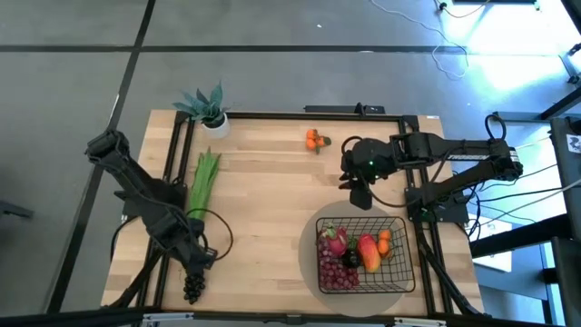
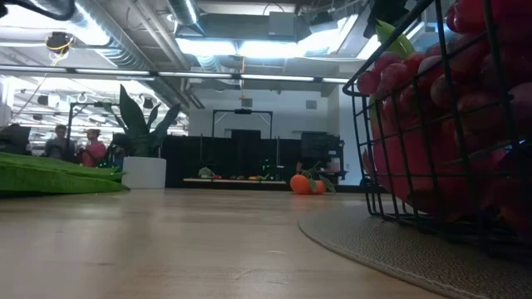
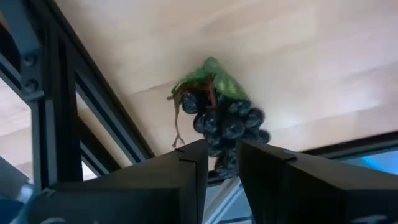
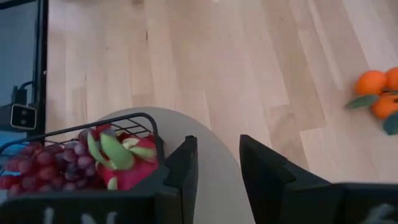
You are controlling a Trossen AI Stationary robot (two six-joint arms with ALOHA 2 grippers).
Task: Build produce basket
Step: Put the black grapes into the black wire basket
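Note:
A dark grape bunch (image 1: 193, 289) with a green leaf (image 3: 214, 78) lies on the table near the front left corner. My left gripper (image 1: 196, 261) hangs just above its far side, pointing down, and its fingers (image 3: 186, 180) stand a little apart with nothing between them. The black wire basket (image 1: 399, 272) stands on a round grey mat (image 1: 309, 245). It holds a pink dragon fruit (image 4: 121, 158), a mango (image 1: 368, 252), two tangerines (image 1: 385, 241) and purple grapes (image 4: 43, 165). My right gripper (image 1: 357, 193) hovers beyond the basket, slightly open and empty.
A long green leafy stalk (image 1: 204, 180) lies at the left. Three tangerines (image 1: 315, 140) sit at the far middle. A potted spiky plant (image 1: 209, 111) stands at the far left corner. A black frame rail (image 3: 106, 112) runs beside the dark grapes.

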